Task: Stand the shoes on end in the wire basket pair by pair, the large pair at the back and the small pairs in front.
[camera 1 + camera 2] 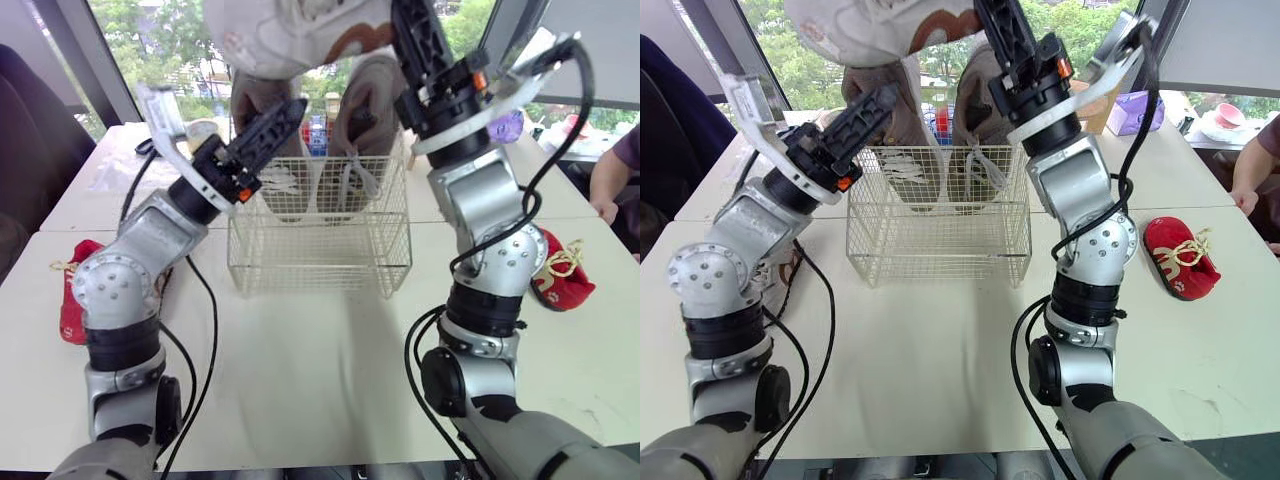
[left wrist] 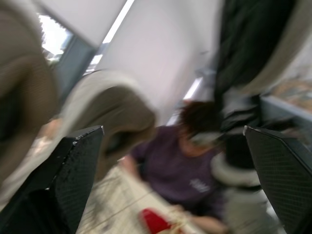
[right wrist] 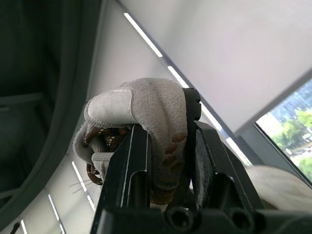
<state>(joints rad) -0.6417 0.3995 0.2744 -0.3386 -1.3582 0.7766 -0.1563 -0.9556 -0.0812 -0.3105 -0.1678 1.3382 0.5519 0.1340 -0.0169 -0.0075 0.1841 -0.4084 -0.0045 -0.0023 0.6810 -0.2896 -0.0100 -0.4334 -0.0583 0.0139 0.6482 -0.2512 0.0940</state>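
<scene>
Right gripper (image 3: 165,117), clamping a small shoe (image 1: 880,30) above the wire basket (image 1: 320,260), should seemingly lower it upright at the front edge; left gripper (image 2: 175,146) agape.

The grey shoe (image 1: 285,35) (held high) is cut off by the head views' top edge.

No readable text, pale mark on person's shirt (image 2: 170,165), perhaps a logo, blurred

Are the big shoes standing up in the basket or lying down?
Standing up. Both big shoes stand on end at the back of the wire basket, poking out above its rim, with their laces facing the robot.
</scene>
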